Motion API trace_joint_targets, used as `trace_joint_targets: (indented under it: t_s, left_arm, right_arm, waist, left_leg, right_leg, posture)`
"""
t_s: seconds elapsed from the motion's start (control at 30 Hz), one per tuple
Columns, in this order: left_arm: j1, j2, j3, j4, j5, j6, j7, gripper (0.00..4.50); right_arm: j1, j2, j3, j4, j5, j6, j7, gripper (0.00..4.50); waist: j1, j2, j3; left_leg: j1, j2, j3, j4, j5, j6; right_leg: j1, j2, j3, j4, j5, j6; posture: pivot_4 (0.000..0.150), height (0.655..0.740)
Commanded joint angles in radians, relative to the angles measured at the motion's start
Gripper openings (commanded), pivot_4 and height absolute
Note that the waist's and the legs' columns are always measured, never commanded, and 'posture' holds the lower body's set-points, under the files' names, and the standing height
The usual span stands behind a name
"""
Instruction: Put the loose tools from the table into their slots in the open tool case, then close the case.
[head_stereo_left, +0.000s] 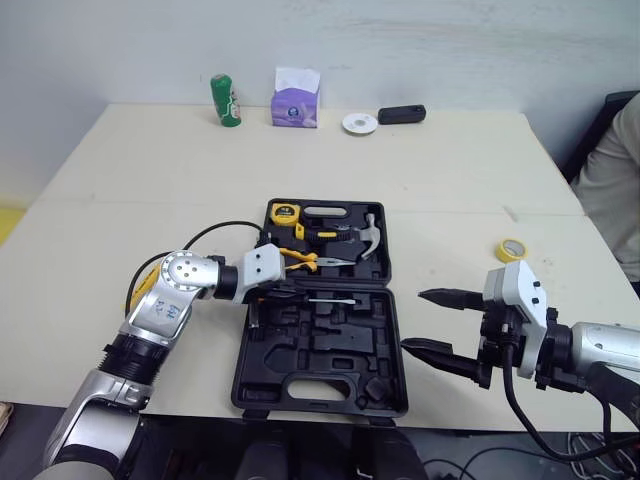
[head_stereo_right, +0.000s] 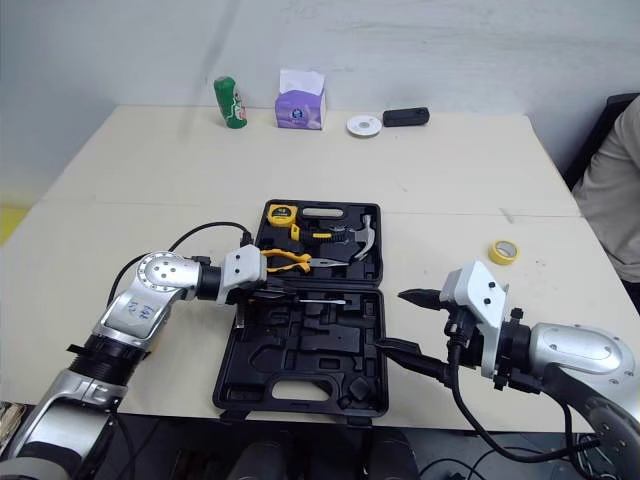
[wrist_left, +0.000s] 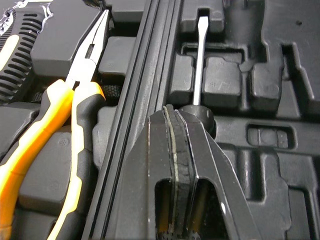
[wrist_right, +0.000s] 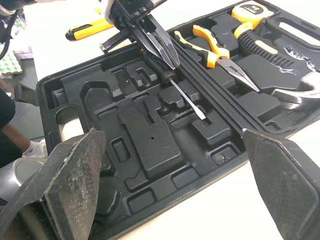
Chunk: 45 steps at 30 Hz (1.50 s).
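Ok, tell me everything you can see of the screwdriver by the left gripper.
The screwdriver is a slim flathead: bare metal shaft, flat tip, black handle. It lies flat in the moulded near half of the tool case, just beside the hinge and along it, tip toward the robot's right. The left gripper, fingers shut, meets its handle end.

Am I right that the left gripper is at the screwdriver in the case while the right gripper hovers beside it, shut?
No: the right gripper is wide open, as the right wrist view shows. The left gripper is at the screwdriver in the case.
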Motion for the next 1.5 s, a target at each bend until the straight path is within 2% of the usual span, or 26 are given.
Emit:
trace_joint_targets:
  t_s: [0.03, 0.17, 0.27, 0.4, 0.67, 0.93, 1.1, 1.5]
  left_arm:
    - [0.075, 0.004, -0.067, 0.044, 0.045, 0.020, -0.032, 0.03]
    - [0.034, -0.043, -0.002, 0.063, -0.006, 0.010, 0.003, 0.03]
    - [0.010, -0.089, 0.074, 0.052, -0.103, 0.061, -0.002, 0.03]
    - [-0.006, -0.098, 0.108, 0.043, -0.150, 0.094, -0.026, 0.03]
    - [0.005, -0.084, 0.099, 0.049, -0.157, 0.089, -0.075, 0.03]
    - [0.018, -0.043, -0.003, 0.132, 0.001, 0.019, -0.045, 0.03]
    - [0.063, -0.017, -0.056, 0.134, 0.039, -0.032, -0.071, 0.03]
    - [0.071, -0.052, 0.006, 0.093, -0.067, -0.030, -0.097, 0.03]
  right_arm:
    - [0.000, -0.007, 0.001, -0.008, -0.001, -0.008, 0.006, 4.50]
    - [-0.023, -0.007, 0.020, 0.006, -0.009, -0.008, 0.007, 4.50]
    - [-0.034, -0.005, 0.034, 0.008, -0.011, -0.010, 0.006, 4.50]
    - [-0.034, -0.002, 0.041, 0.007, -0.016, -0.011, 0.005, 4.50]
    - [-0.025, 0.001, 0.043, 0.004, -0.026, -0.013, 0.007, 4.50]
    - [-0.005, 0.001, 0.028, -0.009, -0.022, -0.014, 0.005, 4.50]
    - [0.009, -0.002, 0.017, -0.014, -0.022, -0.016, 0.005, 4.50]
    - [0.022, -0.003, 0.014, -0.019, -0.021, -0.009, -0.004, 4.50]
  waist:
    - [0.000, 0.001, -0.001]
    - [0.006, 0.001, -0.001]
    - [0.009, 0.001, 0.000]
    - [0.010, -0.006, 0.006]
    - [0.010, -0.008, 0.007]
    - [0.010, -0.007, 0.007]
    - [0.006, -0.006, 0.007]
    - [0.010, -0.003, 0.005]
  left_leg:
    - [0.000, 0.000, 0.000, 0.000, 0.000, 0.000]
    - [0.000, 0.000, 0.000, 0.000, -0.002, 0.002]
    - [-0.001, 0.000, 0.000, 0.000, -0.002, 0.002]
    - [-0.007, 0.000, -0.001, 0.001, -0.001, 0.001]
    - [-0.010, 0.000, -0.001, 0.001, -0.001, 0.002]
    - [-0.011, 0.000, -0.002, 0.001, -0.001, 0.002]
    - [-0.009, 0.000, -0.002, 0.001, -0.001, 0.002]
    - [-0.006, 0.001, -0.001, 0.000, -0.003, 0.002]
  right_leg:
    - [0.000, 0.000, 0.000, 0.000, 0.000, 0.000]
    - [-0.001, 0.000, 0.000, 0.000, 0.000, 0.000]
    - [-0.001, 0.000, 0.000, 0.000, 0.000, 0.000]
    - [-0.006, 0.000, -0.001, -0.001, 0.000, 0.000]
    - [-0.006, 0.000, -0.002, -0.004, 0.001, 0.002]
    - [-0.007, 0.000, -0.003, -0.004, 0.001, 0.002]
    - [-0.005, 0.000, -0.002, -0.005, 0.001, 0.002]
    - [-0.003, 0.001, -0.002, -0.006, 0.000, 0.001]
  posture:
    - [0.150, 0.7316]
    - [0.150, 0.7316]
    - [0.150, 0.7316]
    - [0.150, 0.7316]
    - [0.150, 0.7316]
    - [0.150, 0.7316]
    - [0.150, 0.7316]
    - [0.150, 0.7316]
